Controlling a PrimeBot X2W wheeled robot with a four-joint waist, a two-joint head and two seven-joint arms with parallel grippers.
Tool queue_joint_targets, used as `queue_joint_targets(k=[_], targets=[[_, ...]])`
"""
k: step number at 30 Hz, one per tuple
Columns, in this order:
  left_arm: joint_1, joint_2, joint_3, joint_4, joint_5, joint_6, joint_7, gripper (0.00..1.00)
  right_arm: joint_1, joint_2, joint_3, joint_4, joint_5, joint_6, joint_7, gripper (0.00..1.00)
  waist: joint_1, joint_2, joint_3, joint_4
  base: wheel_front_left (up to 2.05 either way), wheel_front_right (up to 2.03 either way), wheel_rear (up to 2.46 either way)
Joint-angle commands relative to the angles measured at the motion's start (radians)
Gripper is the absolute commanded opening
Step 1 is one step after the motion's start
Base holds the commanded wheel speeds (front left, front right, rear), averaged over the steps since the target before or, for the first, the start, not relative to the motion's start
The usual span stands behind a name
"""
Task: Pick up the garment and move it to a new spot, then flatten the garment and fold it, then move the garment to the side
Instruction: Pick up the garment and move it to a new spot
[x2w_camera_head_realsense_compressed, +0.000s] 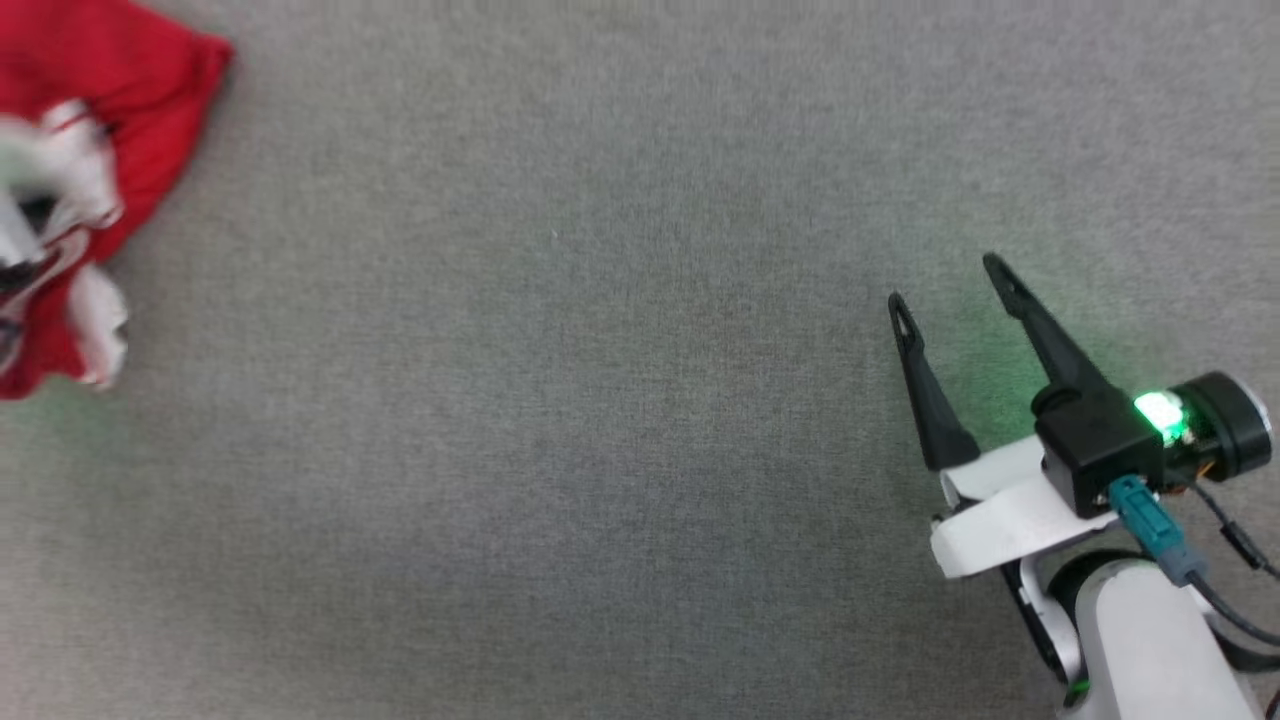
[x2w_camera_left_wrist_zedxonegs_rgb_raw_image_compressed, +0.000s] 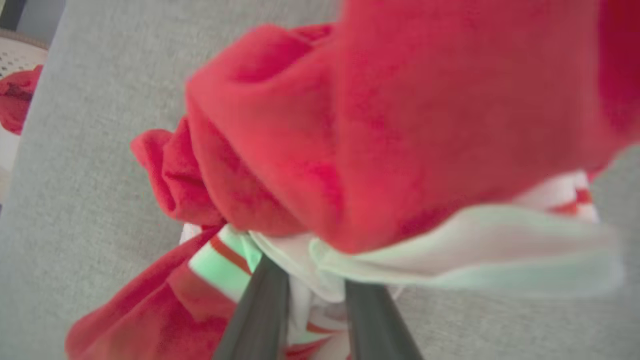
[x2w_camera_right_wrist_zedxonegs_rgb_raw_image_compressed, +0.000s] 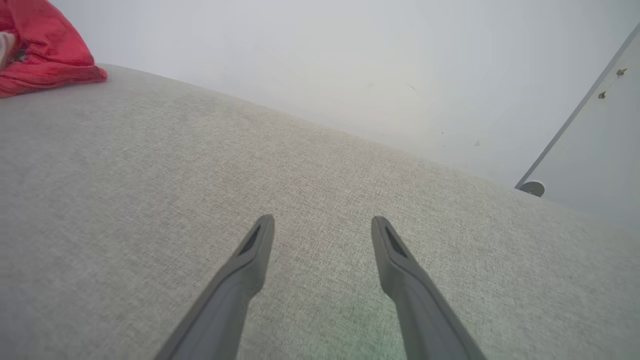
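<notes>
1. Red cloth with white panels makes up the one garment (x2w_camera_head_realsense_compressed: 150, 90), which lies bunched at the far left edge of the head view, on a grey woven surface (x2w_camera_head_realsense_compressed: 600, 400)
2. Two grippers are counted, each with two dark fingers
3. In the left wrist view, the left gripper (x2w_camera_left_wrist_zedxonegs_rgb_raw_image_compressed: 310, 280) is clenched on the garment (x2w_camera_left_wrist_zedxonegs_rgb_raw_image_compressed: 400, 125): its fingers (x2w_camera_left_wrist_zedxonegs_rgb_raw_image_compressed: 260, 310) stand close together with a white fold pinched between them
4. The garment looks soft and crumpled there. A big red fold hangs over pale white panels, and thin red-and-white stripe trim shows near the fingers. Much of it is blurred
5. The right gripper (x2w_camera_head_realsense_compressed: 945, 282) is released, jaws spread wide with nothing between them, over bare grey surface at the lower right of the head view, well apart from the garment
6. In the right wrist view, the right gripper (x2w_camera_right_wrist_zedxonegs_rgb_raw_image_compressed: 322, 220) points across the surface toward a pale wall (x2w_camera_right_wrist_zedxonegs_rgb_raw_image_compressed: 350, 60), with the garment (x2w_camera_right_wrist_zedxonegs_rgb_raw_image_compressed: 45, 55) in the top left corner
7. One cream basket (x2w_camera_left_wrist_zedxonegs_rgb_raw_image_compressed: 20, 57) and one separate red cloth (x2w_camera_left_wrist_zedxonegs_rgb_raw_image_compressed: 17, 97) show at the top left of the left wrist view
</notes>
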Motion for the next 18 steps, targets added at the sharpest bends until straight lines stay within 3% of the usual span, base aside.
queue_joint_targets(k=[1,10,18], targets=[[-0.025,-0.003,-0.007,-0.012,0.005,-0.005,-0.019,0.00,0.021,0.003,-0.002,0.011,0.007,0.000,-0.009,1.00,0.0000,0.0000,-0.059,0.018,0.00,0.00,0.00],[-0.069,0.001,-0.074,-0.116,0.043,-0.017,-0.135,0.00,0.067,0.014,0.001,0.080,0.025,0.000,-0.030,1.00,0.0000,0.0000,-0.229,0.044,0.00,0.00,0.00],[-0.073,-0.011,-0.139,-0.244,0.046,-0.019,-0.151,0.00,0.110,0.021,-0.003,0.131,0.053,0.000,-0.047,1.00,0.0000,0.0000,-0.371,0.046,0.00,0.00,0.00]])
